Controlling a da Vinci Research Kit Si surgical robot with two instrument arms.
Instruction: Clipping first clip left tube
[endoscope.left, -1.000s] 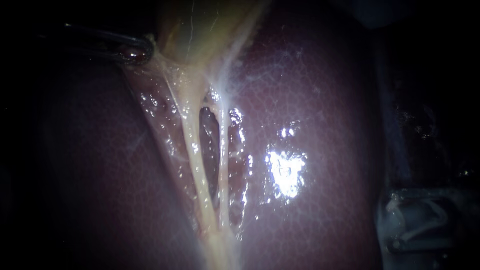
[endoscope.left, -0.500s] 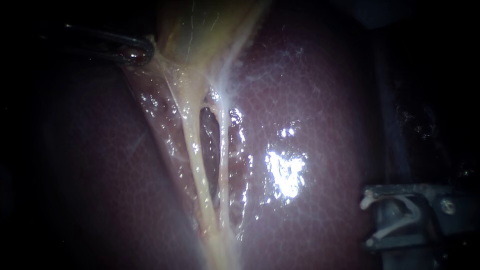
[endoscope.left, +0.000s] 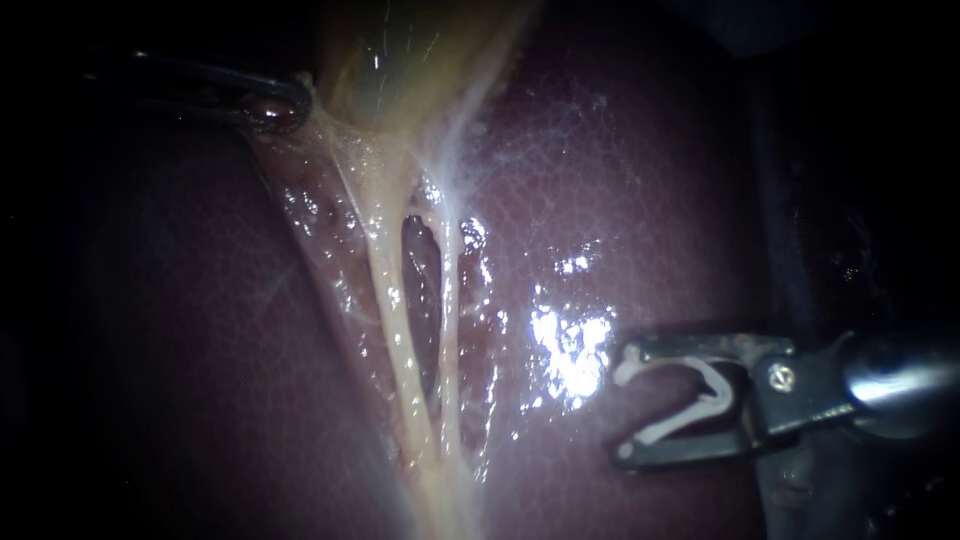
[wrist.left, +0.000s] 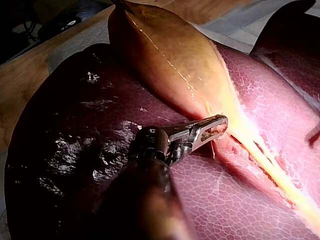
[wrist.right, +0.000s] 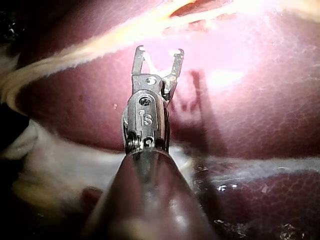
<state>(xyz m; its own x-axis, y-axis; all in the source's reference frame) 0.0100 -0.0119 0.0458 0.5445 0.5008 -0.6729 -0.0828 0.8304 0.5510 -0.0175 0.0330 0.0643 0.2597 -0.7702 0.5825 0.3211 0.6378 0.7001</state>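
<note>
One clip (endoscope.left: 722, 392) rides in the wide jaws of your right instrument (endoscope.left: 625, 405), short of the left tube (endoscope.left: 392, 310); your left instrument (endoscope.left: 285, 108) clamps the gallbladder (endoscope.left: 400, 60), likely for tension.

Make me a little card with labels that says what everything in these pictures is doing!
Left instrument: jaws shut on the narrow end of the yellow-green gallbladder
Right instrument: jaws wide apart, holding a white plastic clip, short of the tubes
Left tube: pale cream, no clip on it
Right tube: thinner, also bare
Underneath: dark red glossy liver
</note>
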